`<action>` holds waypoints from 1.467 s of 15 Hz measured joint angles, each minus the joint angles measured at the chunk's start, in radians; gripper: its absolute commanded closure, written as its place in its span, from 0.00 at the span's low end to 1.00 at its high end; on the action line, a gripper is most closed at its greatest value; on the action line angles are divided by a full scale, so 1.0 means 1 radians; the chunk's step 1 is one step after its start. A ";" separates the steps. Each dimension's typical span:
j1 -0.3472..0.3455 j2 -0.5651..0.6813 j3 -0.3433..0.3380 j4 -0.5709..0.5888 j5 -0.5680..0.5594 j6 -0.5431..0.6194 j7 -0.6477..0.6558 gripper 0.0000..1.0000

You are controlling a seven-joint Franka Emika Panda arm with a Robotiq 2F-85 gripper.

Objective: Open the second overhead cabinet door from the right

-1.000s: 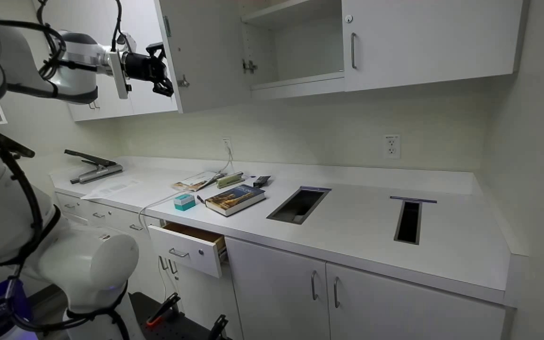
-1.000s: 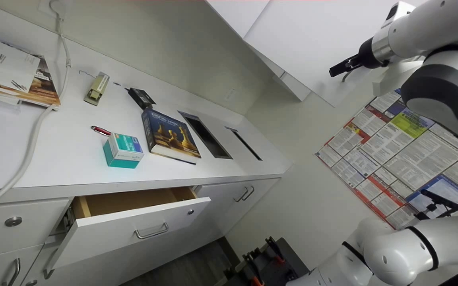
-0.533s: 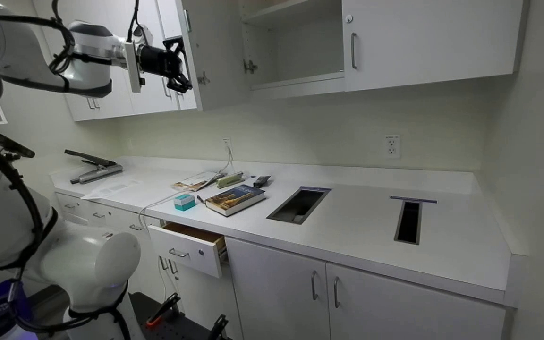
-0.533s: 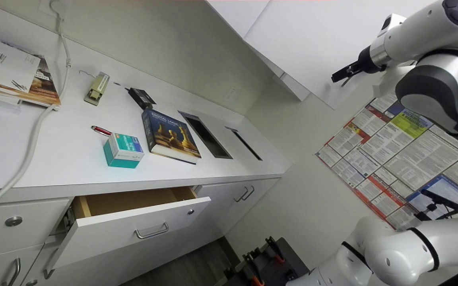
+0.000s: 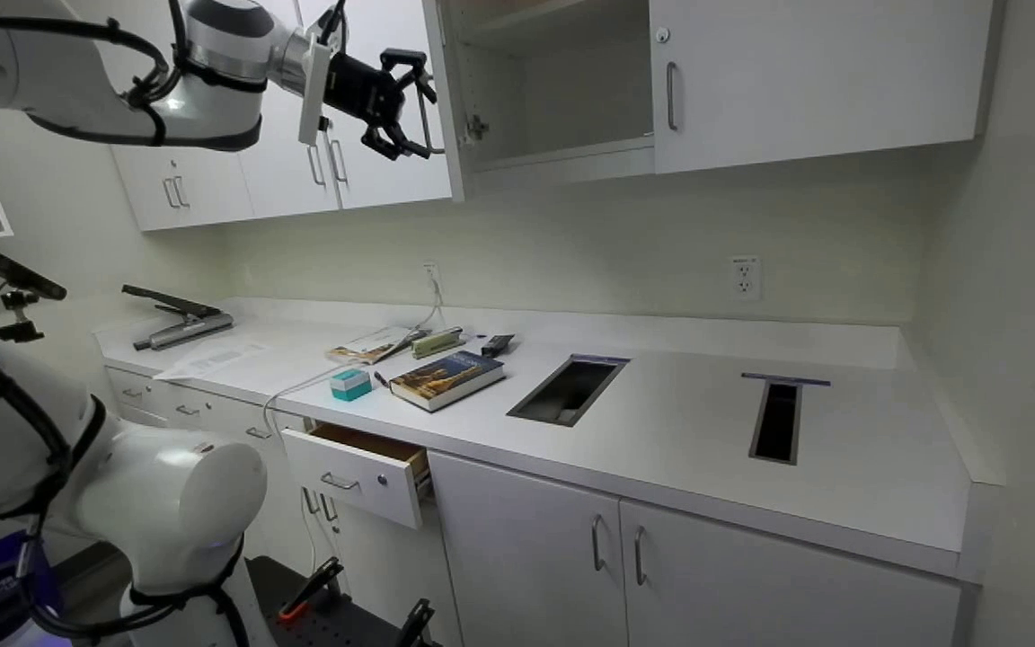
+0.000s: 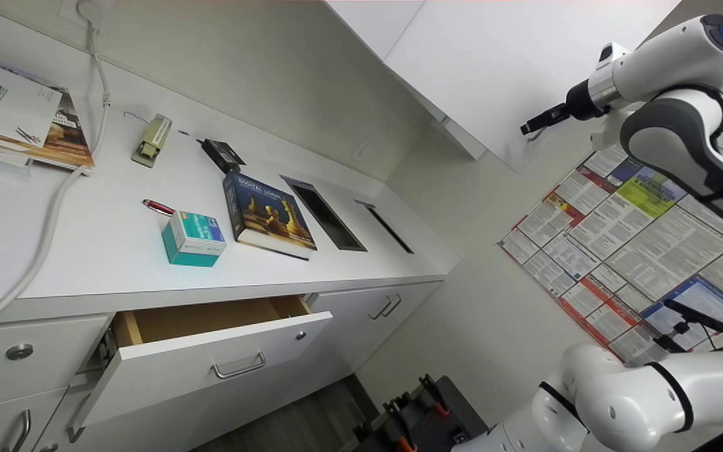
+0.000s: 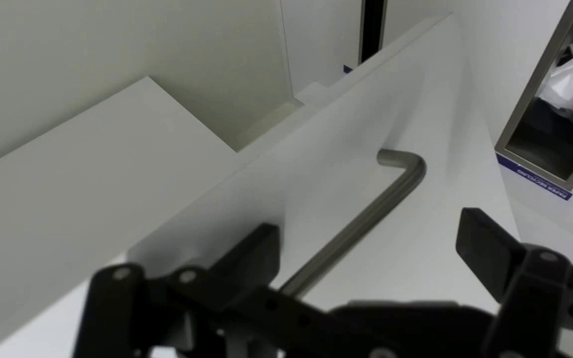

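The second overhead cabinet door from the right stands open and shows nearly edge-on in an exterior view. Its outer face fills the middle of the wrist view and also shows in an exterior view. Its bar handle slants across the wrist view and runs between my spread fingers, nearer the left one. My gripper is open at the door's outer face. Both exterior views show it at the handle. The handle's lower end is hidden behind the left finger in the wrist view; I cannot tell whether a finger touches it.
The shut rightmost overhead door adjoins the open cabinet shelf space. More shut doors stand on the left. Below are the counter, an open drawer, a book and a teal box.
The door's free edge has swung right in an exterior view, from showing its inner face to nearly edge-on. My arm and gripper have moved right along with it.
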 measured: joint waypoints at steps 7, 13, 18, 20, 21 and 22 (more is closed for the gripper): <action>-0.015 -0.063 0.011 0.005 0.121 0.003 -0.212 0.00; -0.005 -0.212 0.011 -0.001 0.294 0.002 -0.441 0.00; 0.006 -0.296 -0.010 -0.037 0.420 0.004 -0.549 0.00; 0.010 -0.325 -0.029 -0.059 0.457 0.007 -0.581 0.00; 0.013 -0.338 -0.041 -0.070 0.472 0.011 -0.595 0.00; 0.016 -0.351 -0.052 -0.081 0.485 0.016 -0.608 0.00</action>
